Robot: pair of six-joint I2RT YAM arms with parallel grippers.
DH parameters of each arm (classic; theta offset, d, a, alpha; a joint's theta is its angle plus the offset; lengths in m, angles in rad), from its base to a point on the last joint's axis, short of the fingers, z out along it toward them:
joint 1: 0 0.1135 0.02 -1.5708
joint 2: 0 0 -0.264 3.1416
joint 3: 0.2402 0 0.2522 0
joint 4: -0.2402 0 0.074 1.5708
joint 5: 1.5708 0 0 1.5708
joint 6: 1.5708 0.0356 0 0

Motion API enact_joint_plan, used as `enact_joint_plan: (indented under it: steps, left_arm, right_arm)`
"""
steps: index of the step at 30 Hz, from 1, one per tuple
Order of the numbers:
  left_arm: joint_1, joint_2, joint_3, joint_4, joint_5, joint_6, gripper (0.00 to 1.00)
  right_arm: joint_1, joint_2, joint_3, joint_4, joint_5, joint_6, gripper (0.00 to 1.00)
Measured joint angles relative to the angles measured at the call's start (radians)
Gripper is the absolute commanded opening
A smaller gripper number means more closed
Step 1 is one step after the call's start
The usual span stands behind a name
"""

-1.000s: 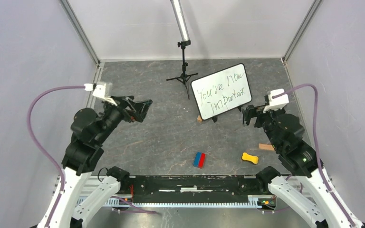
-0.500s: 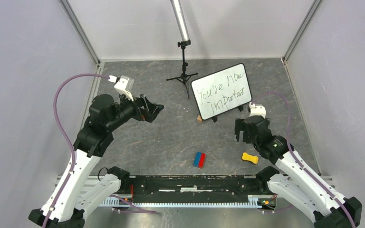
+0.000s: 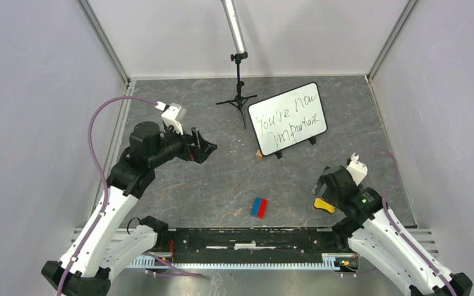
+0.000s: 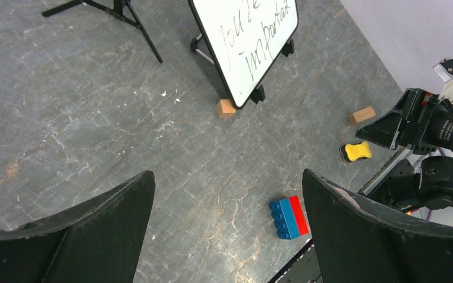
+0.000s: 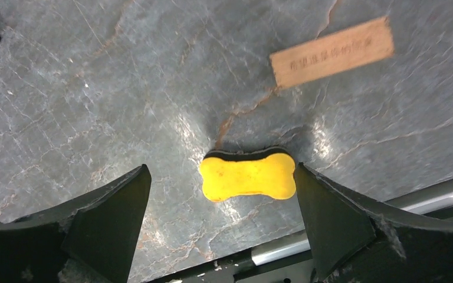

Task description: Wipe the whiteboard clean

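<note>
The whiteboard [image 3: 287, 119] stands tilted at the back right on small black feet and bears black handwriting. It also shows in the left wrist view [image 4: 245, 41]. A yellow bone-shaped eraser [image 3: 324, 205] lies flat on the table near the front right. My right gripper [image 3: 322, 184] is open just above it. In the right wrist view the eraser [image 5: 248, 175] lies between the spread jaws of the right gripper [image 5: 221, 171], close to the right finger. My left gripper [image 3: 205, 147] is open and empty, raised over the left middle of the table, with wide jaws [image 4: 227, 177].
A blue and red brick [image 3: 259, 207] lies near the front edge. A small wooden cube [image 3: 258, 155] sits at the whiteboard's foot. A flat wooden block [image 5: 331, 52] lies just beyond the eraser. A black tripod stand [image 3: 239, 92] is at the back. Grey walls enclose the sides.
My right arm has swung down from beside the whiteboard toward the front edge and now hangs over the yellow eraser. My left gripper has moved a little to the right.
</note>
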Motion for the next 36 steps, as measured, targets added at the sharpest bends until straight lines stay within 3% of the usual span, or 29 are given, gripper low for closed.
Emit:
enact_joint_plan:
  steps: [12,23,32,36]
  left_arm:
    - [0.0,0.027,-0.049,0.017,0.007,0.0,1.0]
    - [0.0,0.011,-0.067,0.024,0.016,0.0,1.0]
    - [0.0,0.002,-0.079,0.045,0.037,-0.001,1.0]
    - [0.0,-0.004,-0.087,0.046,0.053,-0.001,1.0]
  right_arm:
    - [0.0,-0.065,-0.165,0.036,-0.055,0.106,0.98]
    - [-0.001,0.011,-0.195,0.171,-0.057,0.112,0.95]
    - [-0.003,0.231,-0.148,0.47,-0.146,-0.16,0.98]
    - [0.005,0.281,-0.034,0.492,-0.148,-0.306,0.98]
